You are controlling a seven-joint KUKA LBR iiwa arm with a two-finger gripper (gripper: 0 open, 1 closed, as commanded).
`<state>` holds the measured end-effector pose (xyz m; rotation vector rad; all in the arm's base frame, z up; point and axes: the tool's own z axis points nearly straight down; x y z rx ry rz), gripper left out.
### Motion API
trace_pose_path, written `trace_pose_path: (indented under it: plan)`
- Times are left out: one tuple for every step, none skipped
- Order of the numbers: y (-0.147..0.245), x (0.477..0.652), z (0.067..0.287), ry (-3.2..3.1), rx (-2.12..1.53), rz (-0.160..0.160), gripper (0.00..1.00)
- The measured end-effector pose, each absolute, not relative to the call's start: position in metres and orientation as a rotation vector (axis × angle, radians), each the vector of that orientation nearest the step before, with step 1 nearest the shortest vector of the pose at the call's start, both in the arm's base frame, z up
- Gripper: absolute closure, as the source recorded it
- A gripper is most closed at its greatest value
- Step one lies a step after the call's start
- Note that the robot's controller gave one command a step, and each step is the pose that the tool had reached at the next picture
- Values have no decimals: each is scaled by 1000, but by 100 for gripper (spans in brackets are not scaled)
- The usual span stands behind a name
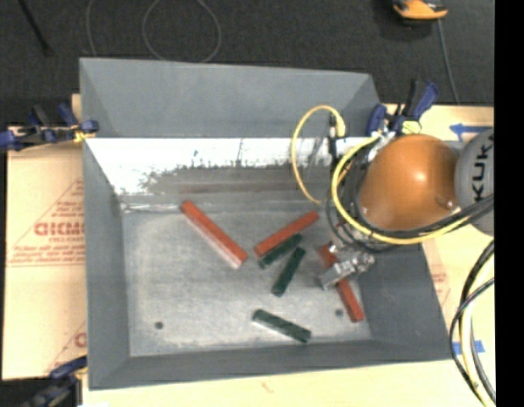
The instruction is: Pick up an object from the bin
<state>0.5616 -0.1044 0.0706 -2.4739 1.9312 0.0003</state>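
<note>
My gripper [342, 269] hangs low at the right side of the bin floor, just under the orange cover. Directly below it lies a short red stick [351, 301], its upper end hidden by the gripper; whether they touch I cannot tell. A dark green stick [287, 271] lies a little to the gripper's left, tilted. Further up and left, a red stick [287, 232] rests beside another dark green stick [275, 253].
A long red stick [212, 233] lies diagonally at the middle left of the floor. One more dark green stick [281, 326] sits near the front wall. The right wall of the bin is close to the gripper. Yellow cables loop round the arm.
</note>
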Motion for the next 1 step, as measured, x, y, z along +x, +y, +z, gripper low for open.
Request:
trace_pose_path:
  plan:
    - [-105, 563, 96, 1944, -2465, -4, 100]
